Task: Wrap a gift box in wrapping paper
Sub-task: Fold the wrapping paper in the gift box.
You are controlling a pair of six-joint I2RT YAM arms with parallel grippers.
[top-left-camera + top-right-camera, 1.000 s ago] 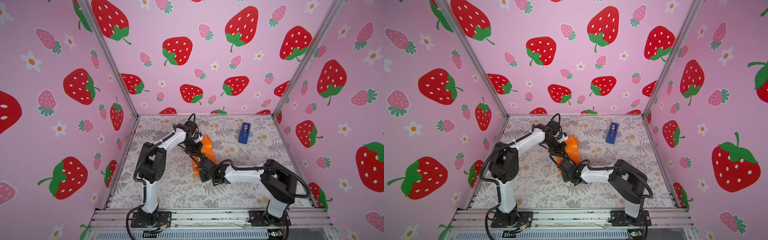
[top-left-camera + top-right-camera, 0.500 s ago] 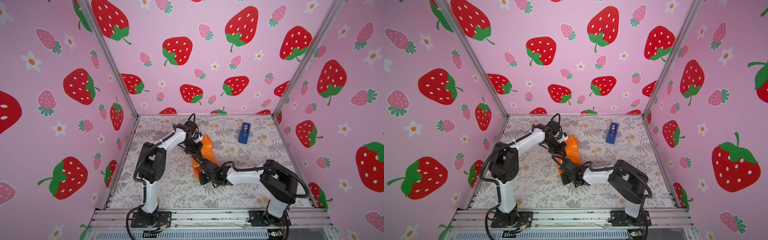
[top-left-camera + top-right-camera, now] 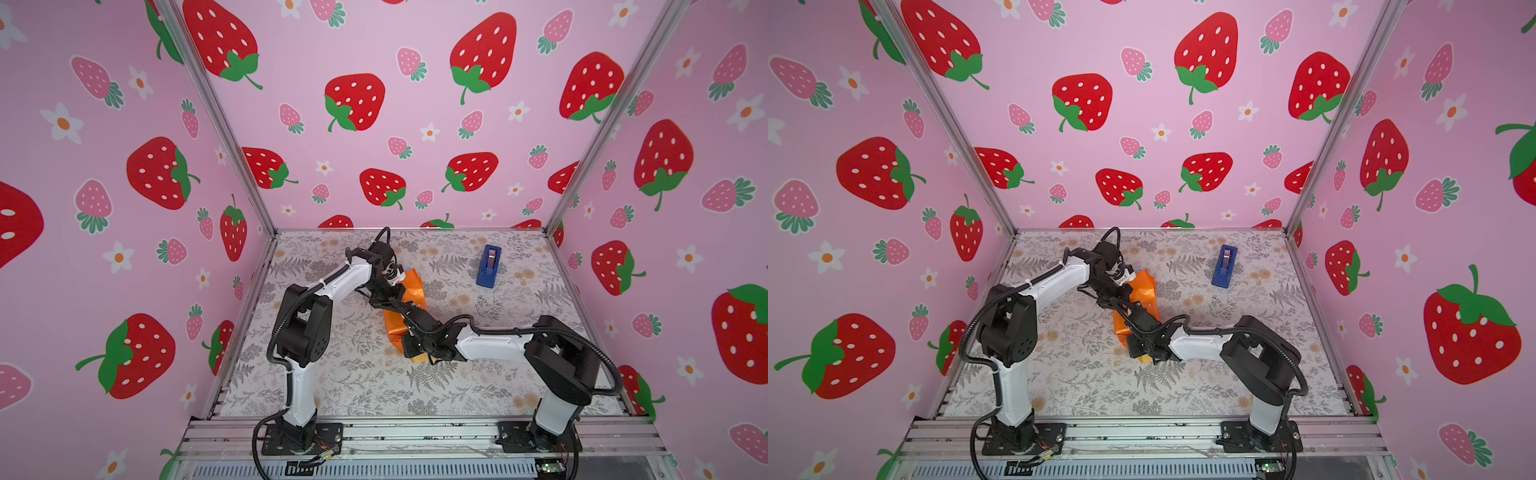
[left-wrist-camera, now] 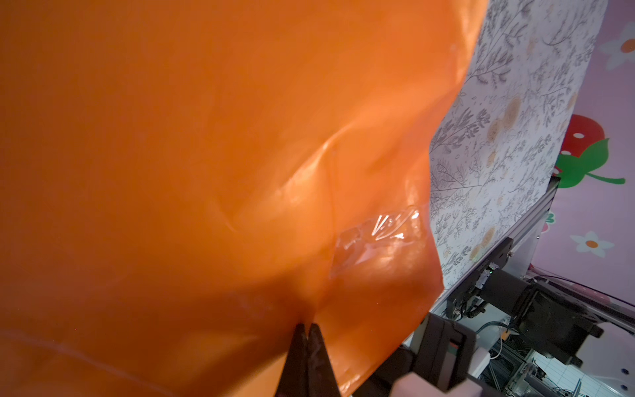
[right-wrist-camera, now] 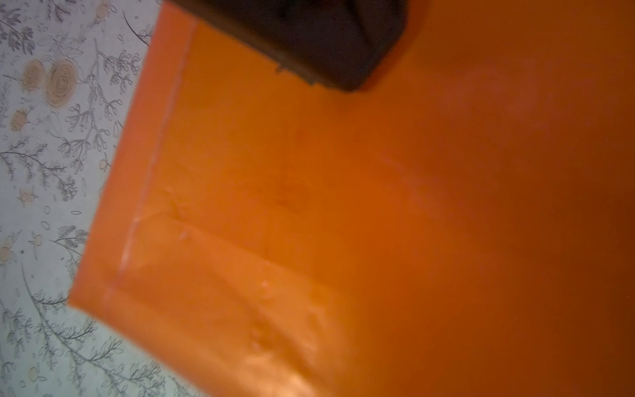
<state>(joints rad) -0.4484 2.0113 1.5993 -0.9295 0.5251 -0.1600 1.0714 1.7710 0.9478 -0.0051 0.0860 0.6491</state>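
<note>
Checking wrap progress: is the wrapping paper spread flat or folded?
Folded: the wrapping paper is bunched into a narrow bundle, with clear tape on one seam.

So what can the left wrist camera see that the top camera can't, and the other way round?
Only the left wrist view shows a crinkly strip of clear tape stuck on the paper, and the left pincer shut, its tips nipping a pucker of paper.

Only a top view shows the blue tape dispenser lying apart near the back, and the whole left arm and right arm meeting at the parcel.

Both show the orange wrapping paper and the flowery table.
</note>
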